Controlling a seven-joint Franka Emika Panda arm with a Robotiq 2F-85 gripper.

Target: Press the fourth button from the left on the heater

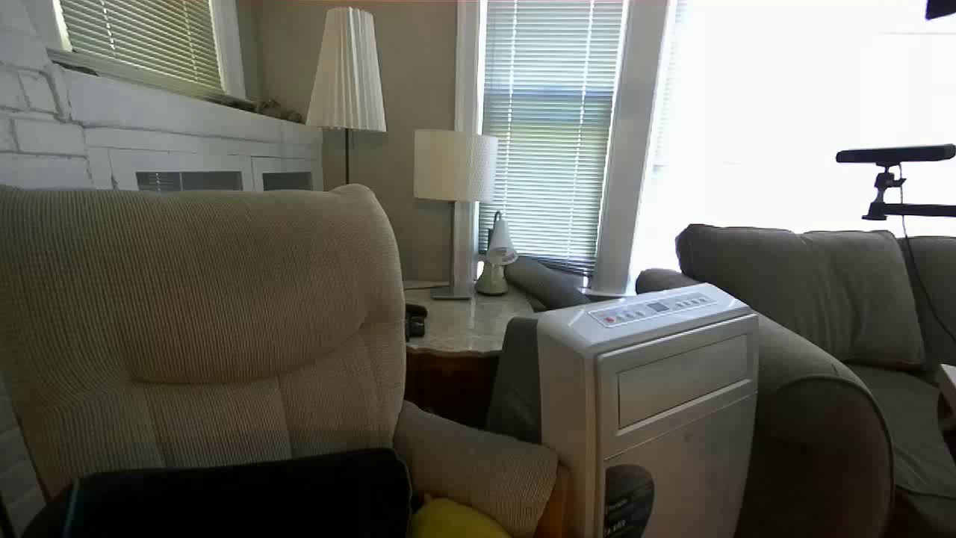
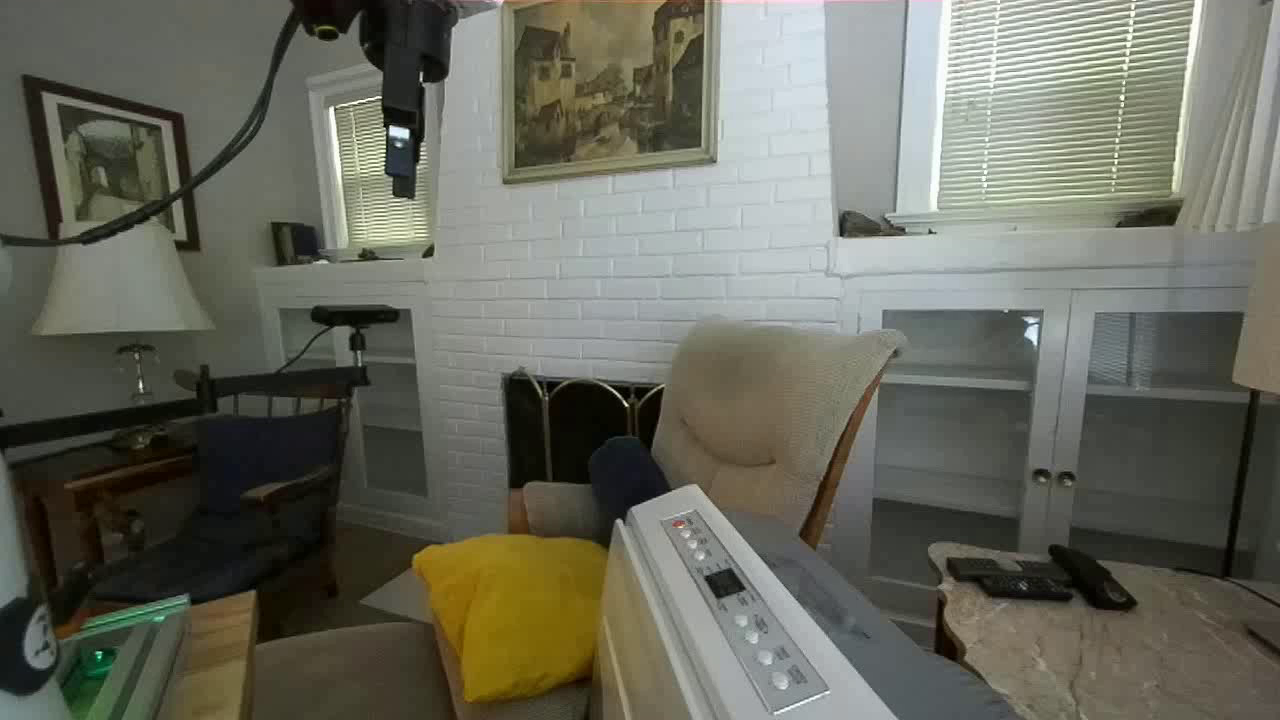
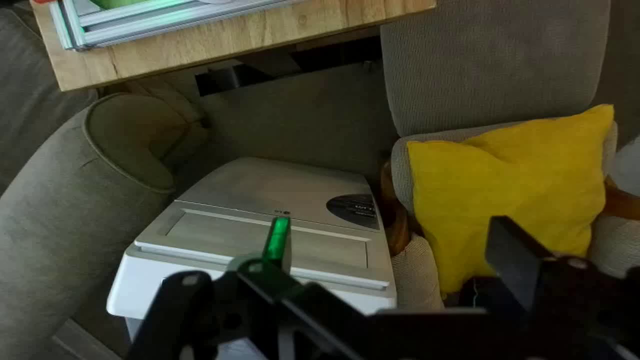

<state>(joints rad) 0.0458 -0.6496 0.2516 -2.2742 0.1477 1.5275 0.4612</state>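
Standing well below the hand: heater

white heater beyond wide-parted gripper

You're in a home's living room: you can see a white brick fireplace, a beige armchair, a sofa, a pleated-shade lamp, a framed townscape painting, and remote controls on a stone-topped table.

LG brand mark on heater front, readable in wrist view. Dark oval sticker, right of brand mark there: print too blurred to read. Control panel on heater top: labels too small.
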